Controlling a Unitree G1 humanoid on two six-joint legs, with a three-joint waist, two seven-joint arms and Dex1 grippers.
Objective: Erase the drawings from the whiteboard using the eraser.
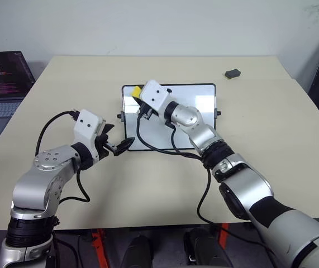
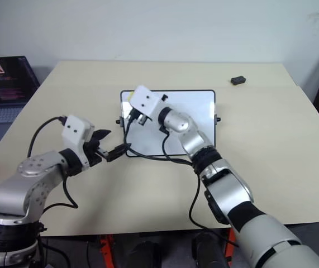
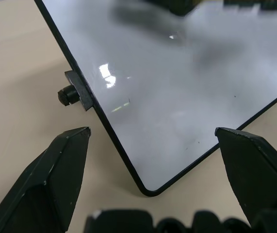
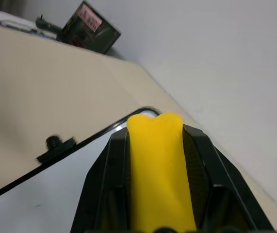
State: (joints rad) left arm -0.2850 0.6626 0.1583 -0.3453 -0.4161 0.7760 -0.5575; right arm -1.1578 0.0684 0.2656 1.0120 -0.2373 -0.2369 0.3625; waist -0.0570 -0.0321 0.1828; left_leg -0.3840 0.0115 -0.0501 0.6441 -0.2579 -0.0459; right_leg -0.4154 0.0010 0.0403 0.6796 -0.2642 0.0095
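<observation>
Right gripper [image 4: 155, 145] clamped on the eraser [image 4: 160, 170] — yellow block squeezed between the two black fingers, its tip poking out past them. Left gripper [image 3: 153, 141] spread wide, nothing between the fingers.

Head views: whiteboard [image 1: 201, 97] lies flat near the middle of a beige table [image 1: 271, 139], black frame, small knobs on both short sides. Right arm reaches across the board; eraser sits over the board's far left corner. Left gripper just beside the board's near left corner, on the table side. Board's visible surface looks clean — no drawings made out. Small dark grey object [image 1: 233, 73] lies well apart near the table's far right edge. Open laptop [image 1: 3, 78] off the table's left end. Pale wall behind.

Left wrist view: glossy board with glare spots and blurred reflections; rounded near corner between the open fingers, one side knob [image 3: 68, 95] just outside the frame.

Right wrist view: eraser tip above the board's corner; table, wall and laptop beyond.
</observation>
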